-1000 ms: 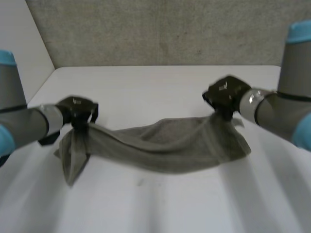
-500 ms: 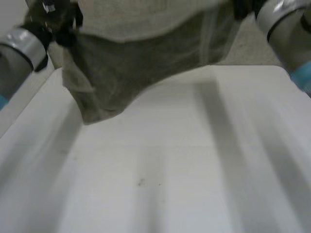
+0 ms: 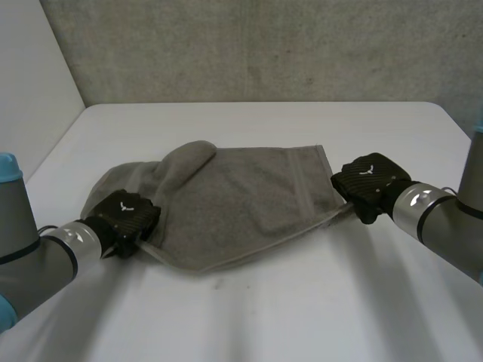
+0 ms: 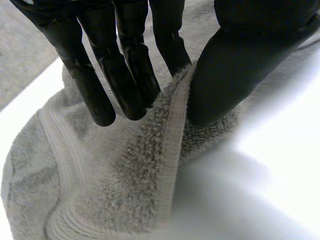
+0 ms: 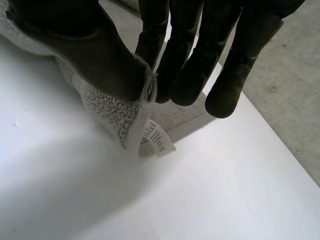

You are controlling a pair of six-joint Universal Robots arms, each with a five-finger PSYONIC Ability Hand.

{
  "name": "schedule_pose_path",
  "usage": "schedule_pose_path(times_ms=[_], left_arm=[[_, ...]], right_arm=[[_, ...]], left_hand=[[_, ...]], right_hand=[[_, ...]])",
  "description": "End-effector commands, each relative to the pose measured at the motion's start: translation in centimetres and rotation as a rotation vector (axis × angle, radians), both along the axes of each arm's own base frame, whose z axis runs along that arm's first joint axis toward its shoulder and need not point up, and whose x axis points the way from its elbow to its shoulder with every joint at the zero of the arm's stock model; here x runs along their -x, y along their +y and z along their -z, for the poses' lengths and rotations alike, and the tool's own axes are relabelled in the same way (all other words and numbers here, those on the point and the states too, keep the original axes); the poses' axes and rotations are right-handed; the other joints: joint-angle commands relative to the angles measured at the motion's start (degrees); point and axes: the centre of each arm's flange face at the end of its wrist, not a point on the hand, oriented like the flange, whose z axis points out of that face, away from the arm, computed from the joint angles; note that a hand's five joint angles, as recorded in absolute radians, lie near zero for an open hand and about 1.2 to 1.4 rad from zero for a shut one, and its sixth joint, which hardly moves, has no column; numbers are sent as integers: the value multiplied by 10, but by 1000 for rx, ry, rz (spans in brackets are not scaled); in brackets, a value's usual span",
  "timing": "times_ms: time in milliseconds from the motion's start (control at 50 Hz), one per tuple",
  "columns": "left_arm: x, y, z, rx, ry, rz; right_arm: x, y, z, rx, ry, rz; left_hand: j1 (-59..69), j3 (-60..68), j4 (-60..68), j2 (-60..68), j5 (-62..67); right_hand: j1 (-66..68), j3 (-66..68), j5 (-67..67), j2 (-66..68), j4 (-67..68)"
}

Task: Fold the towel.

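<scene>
Towel (image 3: 234, 204) lies on the counter (image 3: 302, 317), roughly folded over. Left hand (image 3: 124, 220) fingers pinch its 8 o'clock corner, right hand (image 3: 370, 185) its 3 o'clock corner. Next, likely: release, regrasp for second fold.

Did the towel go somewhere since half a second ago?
Yes. The towel hung high against the grey wall; now it has come down onto the white table, with the left hand and the right hand pinching its two ends.
</scene>
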Motion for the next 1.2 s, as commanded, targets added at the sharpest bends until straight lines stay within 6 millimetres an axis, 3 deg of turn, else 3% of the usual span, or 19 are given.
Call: schedule_pose_path(times_ms=[20, 140, 320, 480, 620, 1000, 1120, 1200], left_arm=[[1, -14, 1, 99, 54, -27], [1, -12, 19, 64, 44, -27], [-2, -10, 35, 11, 32, -41], [-9, -12, 26, 38, 37, -65], [-18, -17, 15, 91, 45, -104], [-40, -48, 18, 243, 7, -279], [-37, -43, 15, 246, 11, -272], [-33, -37, 16, 232, 16, -257]], right_arm=[[13, -9, 7, 18, -68, 60], [22, -19, 8, 11, -150, 123], [32, -30, 7, 10, -200, 181], [48, -43, 7, 43, -219, 244], [48, -43, 8, 40, -218, 244], [49, -41, 6, 50, -219, 243], [47, -39, 6, 46, -219, 237], [47, -38, 7, 41, -218, 231]], left_hand=[[-78, -77, -82, -77, -83], [-167, -166, -171, -166, -172], [-194, -193, -198, -193, -199], [-192, -192, -197, -191, -198], [-187, -187, -192, -186, -193], [-102, -101, -106, -101, -107], [33, 34, 28, 34, 28], [35, 36, 30, 36, 29]], right_hand=[[37, 35, 32, 36, 32], [37, 35, 32, 36, 32], [37, 35, 32, 36, 32], [37, 35, 32, 36, 32], [37, 35, 32, 36, 32], [37, 35, 32, 36, 32], [37, 35, 32, 36, 32], [37, 35, 32, 36, 32]])
